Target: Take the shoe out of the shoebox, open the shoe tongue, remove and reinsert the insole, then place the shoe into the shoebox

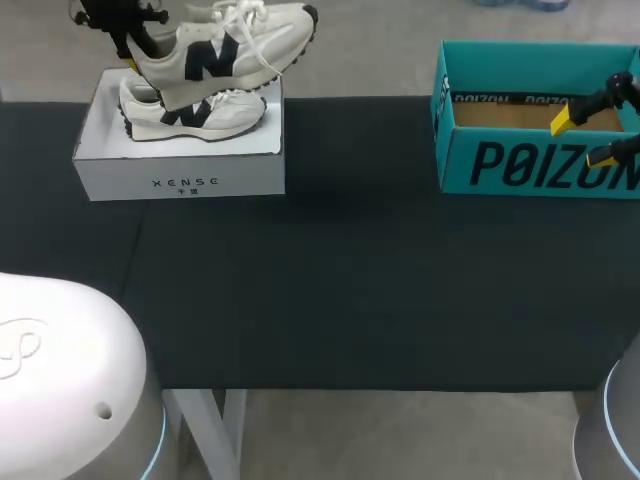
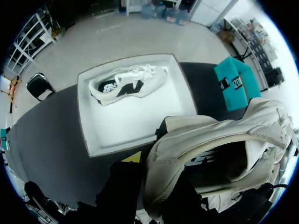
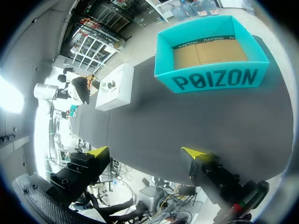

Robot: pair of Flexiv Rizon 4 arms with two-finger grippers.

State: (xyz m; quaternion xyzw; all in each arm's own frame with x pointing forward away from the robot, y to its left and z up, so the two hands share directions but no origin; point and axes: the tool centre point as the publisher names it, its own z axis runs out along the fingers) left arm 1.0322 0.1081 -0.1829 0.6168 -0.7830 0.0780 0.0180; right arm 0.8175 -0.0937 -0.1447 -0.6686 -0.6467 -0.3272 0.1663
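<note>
My left gripper (image 1: 134, 58) grips a shoe (image 1: 232, 45) above the far-left white box (image 1: 180, 182); my right gripper (image 1: 584, 138), fingers apart, hangs at the teal box (image 1: 530, 168).

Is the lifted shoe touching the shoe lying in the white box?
Apart. In the left wrist view, bare floor of the white box shows between the lifted shoe and the other shoe.

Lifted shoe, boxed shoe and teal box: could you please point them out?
Lifted shoe (image 1: 225, 50), head view, side panel.
Boxed shoe (image 1: 215, 115), head view, its side.
Teal box (image 1: 530, 165), head view, front wall.
</note>
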